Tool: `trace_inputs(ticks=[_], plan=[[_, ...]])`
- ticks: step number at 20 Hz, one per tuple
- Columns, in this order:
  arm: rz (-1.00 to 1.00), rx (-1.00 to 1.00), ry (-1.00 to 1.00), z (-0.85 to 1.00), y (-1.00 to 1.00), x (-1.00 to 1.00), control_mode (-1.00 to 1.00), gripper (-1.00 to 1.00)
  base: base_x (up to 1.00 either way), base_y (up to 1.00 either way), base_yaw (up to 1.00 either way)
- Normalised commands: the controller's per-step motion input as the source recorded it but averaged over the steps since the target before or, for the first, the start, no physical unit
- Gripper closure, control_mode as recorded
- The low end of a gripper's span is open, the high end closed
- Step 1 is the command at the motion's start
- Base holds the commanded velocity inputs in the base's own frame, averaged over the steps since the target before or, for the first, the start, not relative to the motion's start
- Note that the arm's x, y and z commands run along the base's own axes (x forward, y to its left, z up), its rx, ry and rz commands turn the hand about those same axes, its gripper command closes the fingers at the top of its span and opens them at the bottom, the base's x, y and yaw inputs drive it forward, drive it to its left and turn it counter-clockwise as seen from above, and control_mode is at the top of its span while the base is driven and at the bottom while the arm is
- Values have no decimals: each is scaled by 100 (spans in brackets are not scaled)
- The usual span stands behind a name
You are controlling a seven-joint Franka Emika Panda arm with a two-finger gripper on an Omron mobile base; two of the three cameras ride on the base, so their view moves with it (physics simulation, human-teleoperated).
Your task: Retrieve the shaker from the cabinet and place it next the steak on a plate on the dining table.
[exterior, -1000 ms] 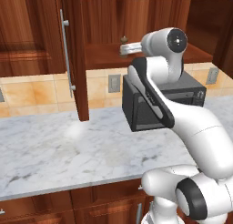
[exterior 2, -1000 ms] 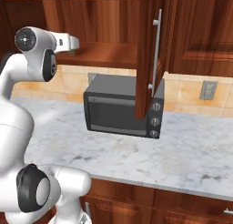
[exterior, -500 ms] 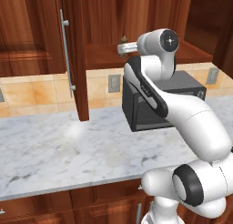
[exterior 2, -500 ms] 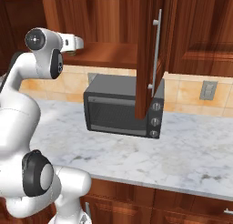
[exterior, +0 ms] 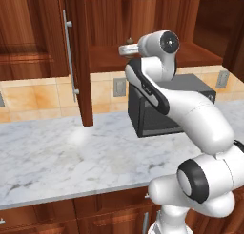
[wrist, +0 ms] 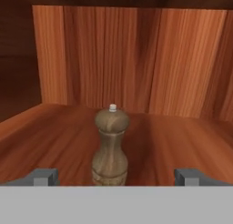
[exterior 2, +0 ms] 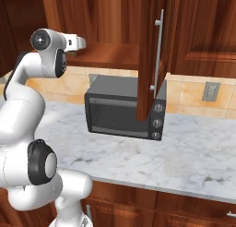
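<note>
The shaker [wrist: 110, 148], a small brown wooden mill with a round knob, stands upright on the shelf of the open cabinet [wrist: 136, 59]. In the hand view it sits centred between my two fingertips [wrist: 43, 176], close ahead. My gripper [wrist: 116, 177] is open, with nothing between the jaws. From the left base view, the gripper [exterior: 123, 50] reaches over the cabinet's shelf edge, the shaker's knob [exterior: 129, 40] just behind it. The cabinet door [exterior: 78, 62] with its silver bar handle stands swung open. The steak, the plate and the dining table are out of view.
A dark microwave oven [exterior: 162, 109] [exterior 2: 120, 110] sits on the marble wall counter [exterior: 57, 152] under the cabinet. The open door [exterior 2: 150, 60] hangs in front of the oven's right side. Tiled backsplash with outlets [exterior 2: 210, 90] runs behind.
The arm has pushed the hand further toward the cabinet shelf, closer to the shaker. The jaws have stayed open.
</note>
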Motion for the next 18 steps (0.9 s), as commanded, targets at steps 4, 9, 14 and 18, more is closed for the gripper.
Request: trace_inputs(ticks=[4,9,14,18], plan=[[0,2,0,-1,19,31,-100,-100,0,0,0],[0,1,0,0,0,40,-100,-100,0,0,0],[0,0,0,-5,4,42,-100,-100,0,0,0],[0,0,0,-17,0,37,-100,-100,0,0,0]])
